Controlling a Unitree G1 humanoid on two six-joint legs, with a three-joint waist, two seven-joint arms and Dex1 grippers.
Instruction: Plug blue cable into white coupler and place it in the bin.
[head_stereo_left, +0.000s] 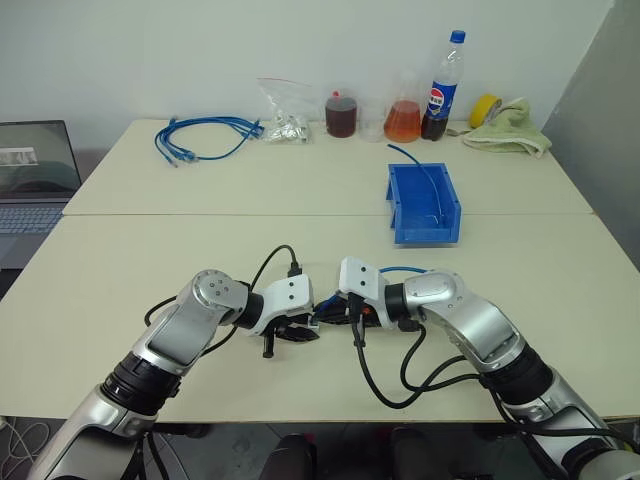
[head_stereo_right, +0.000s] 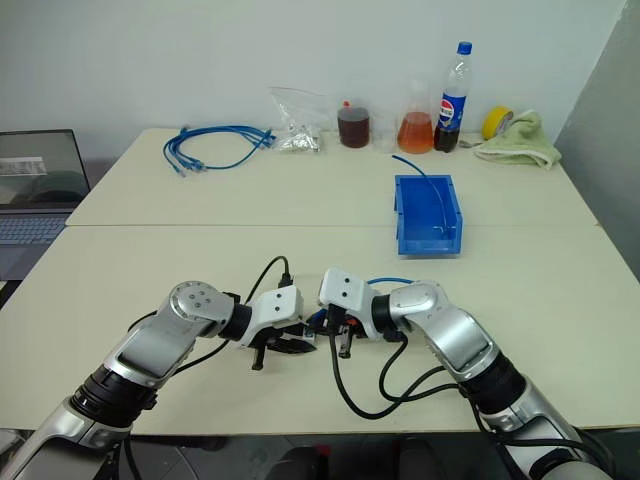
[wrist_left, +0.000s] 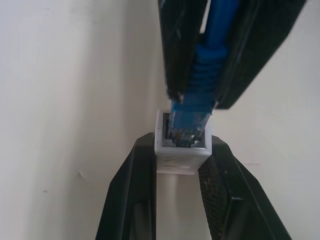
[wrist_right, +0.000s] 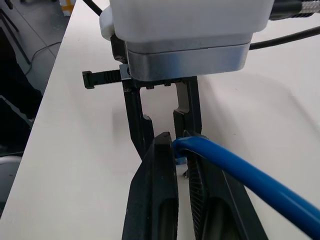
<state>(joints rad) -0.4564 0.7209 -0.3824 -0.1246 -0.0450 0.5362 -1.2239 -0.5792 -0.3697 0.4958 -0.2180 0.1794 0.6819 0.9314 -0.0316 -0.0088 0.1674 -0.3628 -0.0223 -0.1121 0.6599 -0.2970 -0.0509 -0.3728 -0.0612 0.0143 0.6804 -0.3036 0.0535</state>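
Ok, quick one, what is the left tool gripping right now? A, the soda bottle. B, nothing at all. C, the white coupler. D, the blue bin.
C: in the left wrist view the left tool clamps the white coupler between its fingers, while the right tool holds the blue cable with its plug at the socket.

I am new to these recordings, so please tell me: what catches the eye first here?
Near the table's front edge, the left gripper pinches the white coupler while the right gripper presses the blue cable plug into its socket. Behind them sits the bin, with another blue cable lying in it.
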